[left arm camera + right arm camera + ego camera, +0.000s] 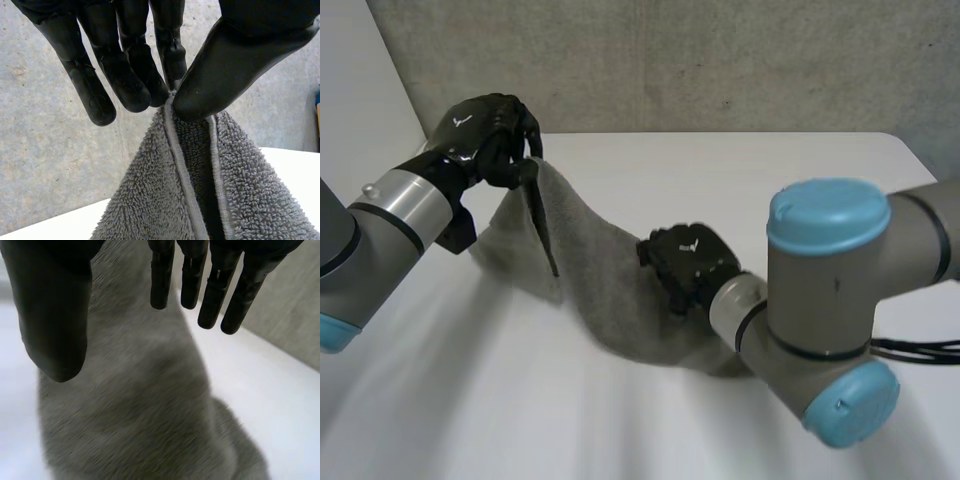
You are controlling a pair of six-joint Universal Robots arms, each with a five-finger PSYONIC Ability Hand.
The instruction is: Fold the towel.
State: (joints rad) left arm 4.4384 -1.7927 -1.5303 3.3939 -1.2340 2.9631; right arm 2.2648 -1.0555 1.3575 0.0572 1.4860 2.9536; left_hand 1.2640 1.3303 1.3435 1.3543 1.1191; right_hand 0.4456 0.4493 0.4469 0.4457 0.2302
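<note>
Towel (610, 290) (grey terry) hangs by one corner pinched between the left hand's (485, 135) thumb and fingers, its lower end on the white table (740, 180). The right hand (685, 262), fingers straight, is over it, perhaps touching.

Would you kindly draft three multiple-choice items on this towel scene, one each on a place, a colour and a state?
1. Where does the left hand meet the towel?
A. at its raised hemmed tip
B. at its middle, flat on the table
C. nowhere

2. What colour is the towel?
A. white
B. grey
C. blue

3. What state is the right hand in?
A. open
B. shut on the towel
C. curled into an empty fist

Answers:
1 A: the left wrist view shows the hem pinched in that hand, lifted above the table.
2 B: its loops are grey in every view.
3 A: its fingers hang straight over the cloth, holding nothing.
</note>
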